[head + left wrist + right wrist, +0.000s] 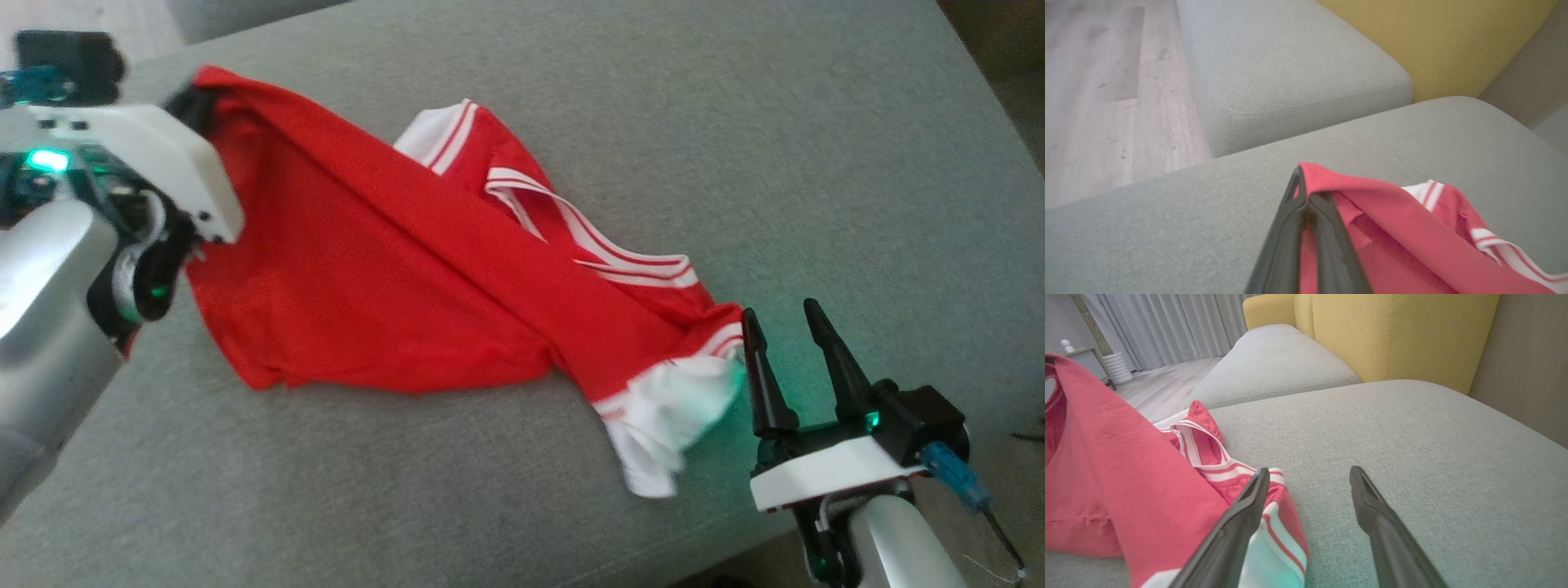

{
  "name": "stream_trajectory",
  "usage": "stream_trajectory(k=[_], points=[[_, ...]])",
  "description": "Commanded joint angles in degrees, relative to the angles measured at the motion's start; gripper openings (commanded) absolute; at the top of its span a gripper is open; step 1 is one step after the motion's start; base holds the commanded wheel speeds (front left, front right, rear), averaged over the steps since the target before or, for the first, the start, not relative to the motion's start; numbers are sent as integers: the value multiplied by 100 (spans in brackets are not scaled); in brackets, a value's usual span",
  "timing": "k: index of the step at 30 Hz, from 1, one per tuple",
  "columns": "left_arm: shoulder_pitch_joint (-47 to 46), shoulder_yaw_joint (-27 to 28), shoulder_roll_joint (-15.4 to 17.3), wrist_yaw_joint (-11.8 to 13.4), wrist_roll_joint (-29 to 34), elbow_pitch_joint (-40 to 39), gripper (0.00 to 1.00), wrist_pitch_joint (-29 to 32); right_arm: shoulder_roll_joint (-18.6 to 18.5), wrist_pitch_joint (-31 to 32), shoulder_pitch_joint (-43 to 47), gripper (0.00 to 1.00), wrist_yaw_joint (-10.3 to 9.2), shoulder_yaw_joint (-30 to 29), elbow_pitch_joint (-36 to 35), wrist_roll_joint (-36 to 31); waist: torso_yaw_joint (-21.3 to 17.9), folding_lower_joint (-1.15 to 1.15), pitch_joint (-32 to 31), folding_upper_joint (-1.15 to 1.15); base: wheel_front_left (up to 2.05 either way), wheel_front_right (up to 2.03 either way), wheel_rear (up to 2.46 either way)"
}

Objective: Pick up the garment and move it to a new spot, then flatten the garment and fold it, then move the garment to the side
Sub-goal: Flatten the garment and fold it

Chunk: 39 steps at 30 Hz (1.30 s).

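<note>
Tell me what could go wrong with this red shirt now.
The left gripper pinches only a corner of the red white-striped shirt, so it might slip free. The open right gripper stands beside the white sleeve cuff, not around it, and could close on nothing. The shirt lies twisted; pulling may tighten the bunching.

Grey sofa cushions (735,122) with yellow backrests (1392,330) — pale wood floor (1106,81) and grey curtains (1167,322) beyond.

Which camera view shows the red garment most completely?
The head view: nearly the whole garment spans the cushion, from the left claw to its white cuff. Left wrist view: the pinched corner. Right wrist view: the near sleeve.
</note>
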Motion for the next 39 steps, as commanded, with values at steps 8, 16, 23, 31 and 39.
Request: stream_trajectory(k=[8,16,23,31,39], points=[[-50,391,-71,-214,121,906,100,-946,-21,-37,-43,100,44,48,-156,63,-108,-1,8,0,0,0,0],[1657,673,220,312,-407,-333,100,-1773,-21,-37,68,100,44,-66,-200,-47,86,-1,-141,0,0,0,0],[3024,520,188,912,-618,-1421,100,-2219,-21,-37,134,100,44,-119,-233,-171,253,-1,-140,0,0,0,0],[3456,458,-39,1084,-701,-1531,100,-2429,-21,-37,118,100,44,-109,-233,-310,402,-1,-147,0,0,0,0],[3190,343,-247,834,-640,-1182,100,-2308,-21,-37,76,100,44,-46,-220,-291,282,-1,-103,0,0,0,0]])
